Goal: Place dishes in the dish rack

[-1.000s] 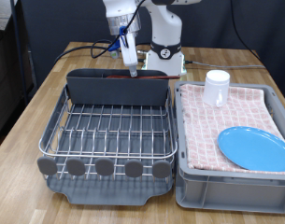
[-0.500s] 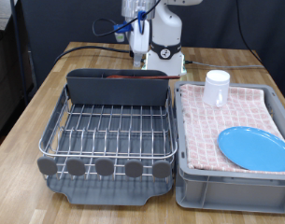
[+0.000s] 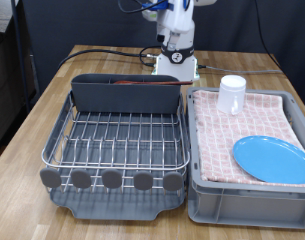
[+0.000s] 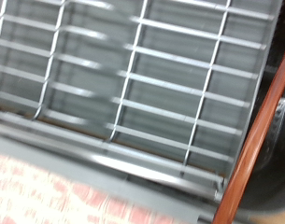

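Note:
The dish rack (image 3: 117,140) stands at the exterior view's left. The reddish-brown wooden spoon (image 3: 142,84) lies in its tall grey back compartment. The wrist view shows the spoon's handle (image 4: 259,140) beside the wire grid (image 4: 133,84). The light-blue plate (image 3: 274,158) and the white cup (image 3: 232,94) sit on the pink checkered cloth in the grey bin (image 3: 242,195). My gripper (image 3: 154,8) is high above the rack's back, blurred at the exterior view's top edge. Nothing shows between its fingers. The wrist view shows no fingers.
The robot base (image 3: 177,55) stands behind the rack, with black cables (image 3: 102,50) running across the wooden table (image 3: 32,120). The bin touches the rack's right side. The pink cloth (image 4: 49,191) also shows in the wrist view.
My gripper has risen from just above the back compartment to the exterior view's top edge, moving slightly right. The spoon stays in the compartment. Plate and cup have not moved.

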Controlling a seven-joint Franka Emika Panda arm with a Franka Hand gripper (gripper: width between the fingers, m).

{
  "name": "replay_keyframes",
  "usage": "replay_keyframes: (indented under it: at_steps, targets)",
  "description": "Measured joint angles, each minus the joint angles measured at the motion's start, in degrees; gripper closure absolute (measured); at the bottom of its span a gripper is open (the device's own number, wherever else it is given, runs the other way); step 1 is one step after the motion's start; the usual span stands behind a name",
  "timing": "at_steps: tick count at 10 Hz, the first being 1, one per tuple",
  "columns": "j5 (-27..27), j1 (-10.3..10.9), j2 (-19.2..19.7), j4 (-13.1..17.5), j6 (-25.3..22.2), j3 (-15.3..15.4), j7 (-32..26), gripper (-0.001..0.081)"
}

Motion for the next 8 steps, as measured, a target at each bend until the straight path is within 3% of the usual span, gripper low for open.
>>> replay_keyframes:
  at_steps: [4, 6, 8]
  targets:
    - [5.52, 8.96, -2.31, 3.56, -6.46, -0.77, -5.57, 0.0004]
    - [5.19, 8.66, -1.9, 3.72, -5.86, -0.96, -6.38, 0.0004]
    - [6.51, 11.17, 0.83, 6.02, -4.12, -4.45, -16.14, 0.0004]
